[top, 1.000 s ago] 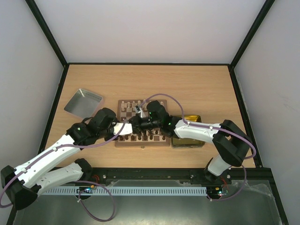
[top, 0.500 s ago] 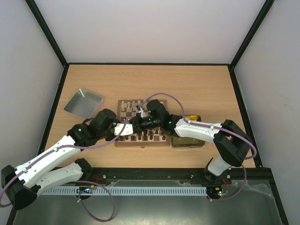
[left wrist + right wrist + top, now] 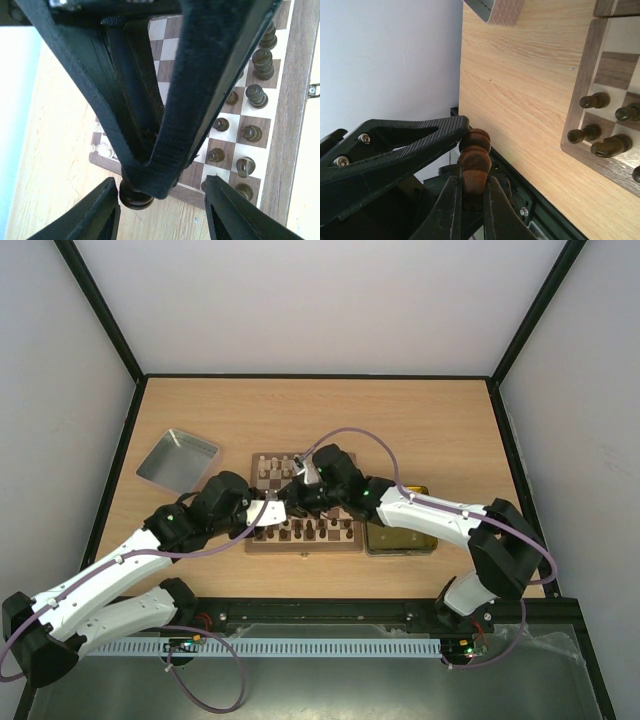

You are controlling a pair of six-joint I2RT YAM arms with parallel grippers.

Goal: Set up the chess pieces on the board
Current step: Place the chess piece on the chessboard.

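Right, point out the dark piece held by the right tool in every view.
Top external: not discernible, lost among the arms over the board.
Left wrist: the dark piece is bottom, left of centre, pinched in the right tool.
Right wrist: lower left of centre, between that tool's fingers.
Shared landmark: the board's wooden rim, on the right in both wrist views.

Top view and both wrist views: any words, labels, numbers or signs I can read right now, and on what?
None readable in any view. The board has plain checks and a bare rim; the silver tin lid and the yellow-lined tin show no print.
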